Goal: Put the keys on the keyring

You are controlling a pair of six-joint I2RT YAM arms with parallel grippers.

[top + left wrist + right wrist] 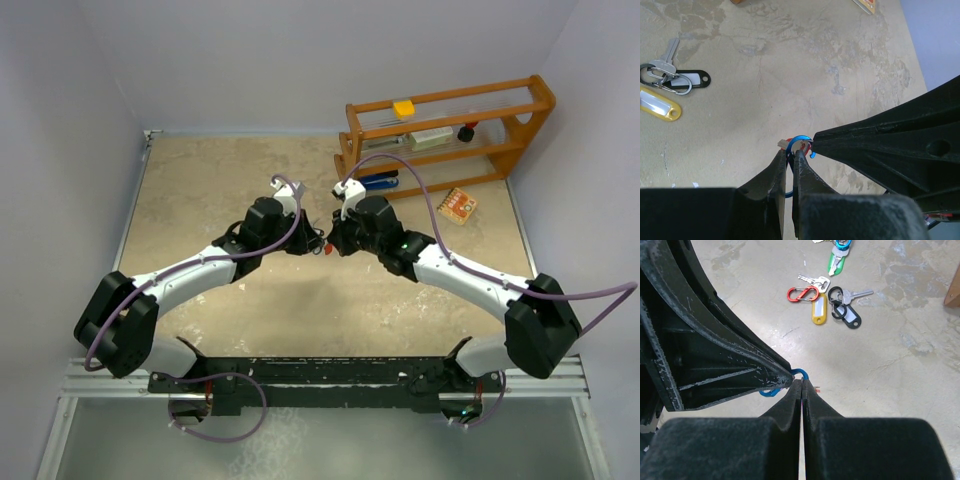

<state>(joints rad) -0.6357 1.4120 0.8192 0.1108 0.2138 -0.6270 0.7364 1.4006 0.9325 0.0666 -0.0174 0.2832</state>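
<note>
Pinching a blue clip [802, 140] in the left claw [790, 153], closed almost fully on it, near the centre of the desk [200, 180]. Meeting it tip to tip with the right claw [803, 383], pressed fully together right at the clip's curve. Cannot tell whether anything is gripped there, seeing only the blue curve and a small red speck beside the tips. Blocking much of each wrist view with the other claw's black body.

Leaving the keys [816, 282] loose on the desk, well apart from both claws, at the top centre of the right wrist view. Lying there with a yellow tag [818, 310], a black tag [850, 317] and a green tag [834, 264], close beside a red clip [802, 293].

Showing a wooden rack [480, 94] at the upper right of the top view, with a small orange notepad [458, 205] on the desk just below it.
</note>
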